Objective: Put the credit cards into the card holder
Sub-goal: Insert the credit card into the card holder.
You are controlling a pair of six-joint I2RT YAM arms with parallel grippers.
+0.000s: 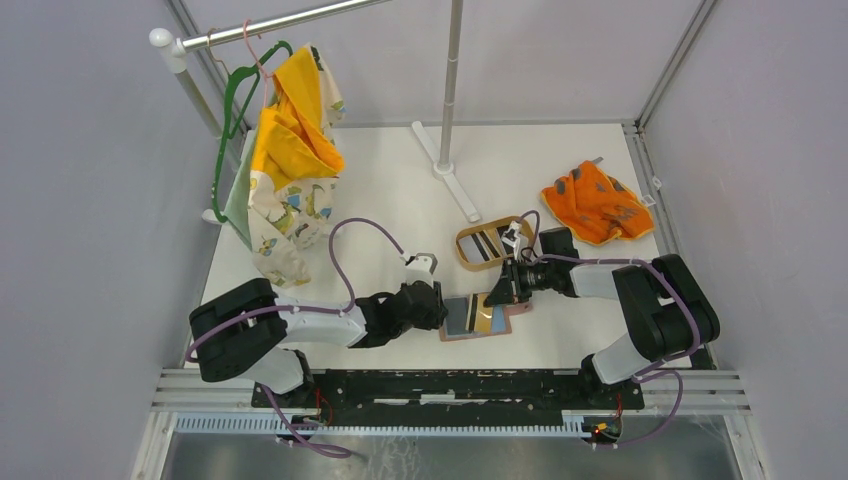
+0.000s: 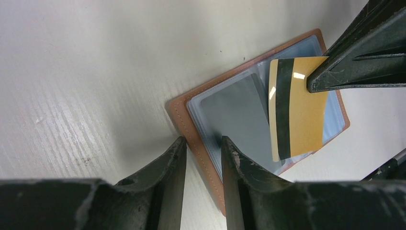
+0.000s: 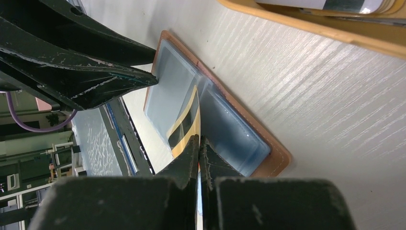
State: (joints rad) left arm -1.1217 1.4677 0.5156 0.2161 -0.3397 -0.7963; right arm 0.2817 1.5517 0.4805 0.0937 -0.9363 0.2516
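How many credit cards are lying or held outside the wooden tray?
1 for certain: the yellow card, pinched by the right gripper over the open card holder. A grey shape in one pocket may be another card; I cannot tell.

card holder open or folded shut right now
Open: the card holder lies spread flat, blue-grey pockets facing up, a yellow card over them.
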